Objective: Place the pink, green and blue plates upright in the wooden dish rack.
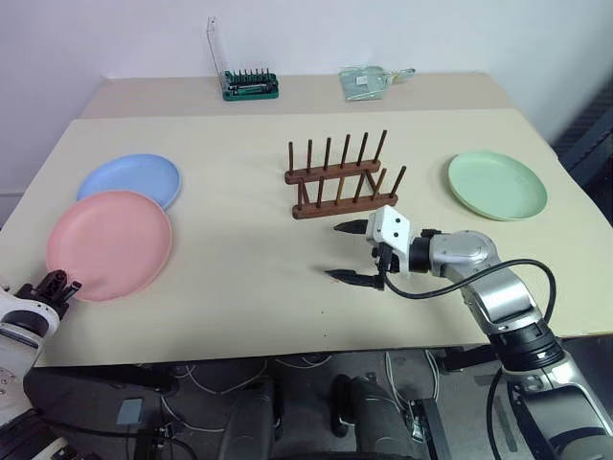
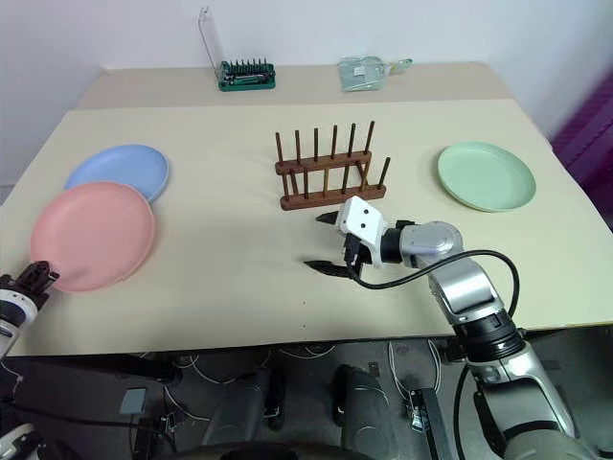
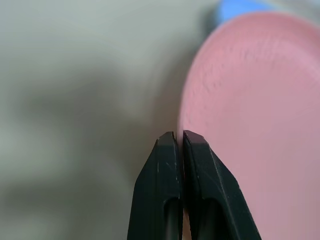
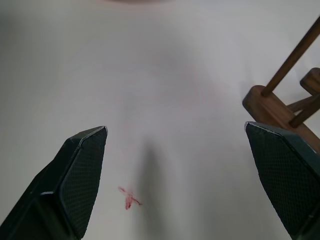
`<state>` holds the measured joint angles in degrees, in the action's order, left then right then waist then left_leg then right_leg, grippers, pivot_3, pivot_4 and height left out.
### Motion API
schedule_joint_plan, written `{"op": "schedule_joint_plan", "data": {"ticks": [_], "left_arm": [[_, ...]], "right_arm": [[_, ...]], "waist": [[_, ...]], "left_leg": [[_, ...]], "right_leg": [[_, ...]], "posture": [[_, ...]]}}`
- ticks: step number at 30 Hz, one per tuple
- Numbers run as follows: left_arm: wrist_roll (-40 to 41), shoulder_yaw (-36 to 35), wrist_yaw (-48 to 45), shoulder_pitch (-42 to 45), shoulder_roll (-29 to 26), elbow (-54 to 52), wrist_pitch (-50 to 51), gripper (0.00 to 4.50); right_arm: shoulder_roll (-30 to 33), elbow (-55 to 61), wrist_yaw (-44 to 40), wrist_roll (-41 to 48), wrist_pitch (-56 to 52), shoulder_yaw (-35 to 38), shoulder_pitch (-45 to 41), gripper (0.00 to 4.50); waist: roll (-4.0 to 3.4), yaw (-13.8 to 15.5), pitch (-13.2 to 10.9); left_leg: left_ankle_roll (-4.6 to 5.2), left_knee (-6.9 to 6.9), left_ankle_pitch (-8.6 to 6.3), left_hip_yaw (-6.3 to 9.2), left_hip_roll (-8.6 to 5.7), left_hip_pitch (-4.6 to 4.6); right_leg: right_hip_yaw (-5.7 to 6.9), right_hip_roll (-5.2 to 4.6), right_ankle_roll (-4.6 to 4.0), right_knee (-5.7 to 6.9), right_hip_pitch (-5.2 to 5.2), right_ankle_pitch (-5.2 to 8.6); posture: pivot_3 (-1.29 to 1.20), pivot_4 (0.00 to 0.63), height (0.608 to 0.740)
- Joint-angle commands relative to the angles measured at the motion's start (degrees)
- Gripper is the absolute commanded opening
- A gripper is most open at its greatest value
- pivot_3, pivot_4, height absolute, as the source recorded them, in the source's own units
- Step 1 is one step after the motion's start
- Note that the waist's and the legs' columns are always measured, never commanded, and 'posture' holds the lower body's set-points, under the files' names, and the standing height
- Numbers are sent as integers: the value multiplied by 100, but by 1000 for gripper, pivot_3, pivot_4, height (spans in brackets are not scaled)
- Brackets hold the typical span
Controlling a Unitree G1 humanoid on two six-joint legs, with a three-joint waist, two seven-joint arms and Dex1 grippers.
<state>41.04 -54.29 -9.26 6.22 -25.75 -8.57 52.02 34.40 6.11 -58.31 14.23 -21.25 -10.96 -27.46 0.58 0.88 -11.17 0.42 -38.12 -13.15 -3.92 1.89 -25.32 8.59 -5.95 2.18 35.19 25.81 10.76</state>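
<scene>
Up close, left gripper (image 3: 179, 137): my fingers were pressed together at the pink plate's (image 1: 110, 242) near rim; a grip was hard to see.
Right gripper (image 1: 350, 253): wide apart, empty, by the wooden dish rack (image 1: 340, 177).
Blue plate (image 1: 129, 179): partly hidden behind pink.
Green plate (image 1: 497, 184): far right.

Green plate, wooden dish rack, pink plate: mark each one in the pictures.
green plate (image 1: 497, 184): left eye view, middle of its flat inside.
wooden dish rack (image 1: 335, 172): left eye view, on the rear base rail.
pink plate (image 3: 260, 120): left wrist view, on its inner surface.
</scene>
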Motion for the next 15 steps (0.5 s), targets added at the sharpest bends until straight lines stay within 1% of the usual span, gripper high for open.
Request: {"op": "schedule_joint_plan", "data": {"ticks": [1, 4, 6, 7, 10, 12, 15], "left_arm": [[294, 425, -31, 345, -309, -972, -128, 71], [392, 871, 252, 947, -444, -1264, 36, 71], [305, 1493, 488, 1641, -492, -1359, 102, 71], [272, 1682, 563, 1843, -502, -1381, 120, 71], [-2, 2494, 945, 2888, -350, -1127, 143, 71], [-252, 2991, 1118, 3407, -235, -867, 168, 71], [-476, 3400, 1284, 3939, 17, -500, 146, 71]], "right_arm": [[80, 482, -122, 394, -271, 318, -386, 4500], [-78, 601, 55, 317, -96, 320, -735, 4500], [-276, 515, 314, -60, 386, 166, -1133, 4500], [-333, 475, 371, -176, 549, 112, -1239, 4500], [-530, 49, 670, -926, 1529, -209, -1716, 4500], [-622, -319, 907, -1442, 2154, -421, -2009, 4500], [-730, -863, 1216, -2075, 3023, -678, -2326, 4500]], "waist": [[3, 13, -1], [5, 15, -2], [6, -3, -1], [6, -9, -1], [8, -13, -2], [9, -15, -3], [9, -26, -3]], "left_leg": [[0, -2, 0, 0, 0, -1], [-2, -3, 1, 1, 0, -3], [-2, -2, 2, -1, 0, 0], [-1, -2, 2, -3, 0, -1], [16, 0, 14, -21, -2, -1], [17, 0, 15, -39, -5, -2], [17, 0, 17, -50, -10, 1]], "right_leg": [[0, -1, -1, -1, 0, -1], [0, 1, -3, -1, 0, -6], [-1, 4, -1, -1, -3, -7], [0, 6, 1, -1, -2, -8], [-5, 9, 21, 0, -1, -19], [-10, 10, 42, -1, 1, -32], [-23, 13, 48, -1, 2, -36]], "posture": [[0, 150, 730], [0, 150, 730], [0, 150, 730], [0, 150, 730], [0, 150, 730], [0, 150, 730], [0, 150, 730]]}}
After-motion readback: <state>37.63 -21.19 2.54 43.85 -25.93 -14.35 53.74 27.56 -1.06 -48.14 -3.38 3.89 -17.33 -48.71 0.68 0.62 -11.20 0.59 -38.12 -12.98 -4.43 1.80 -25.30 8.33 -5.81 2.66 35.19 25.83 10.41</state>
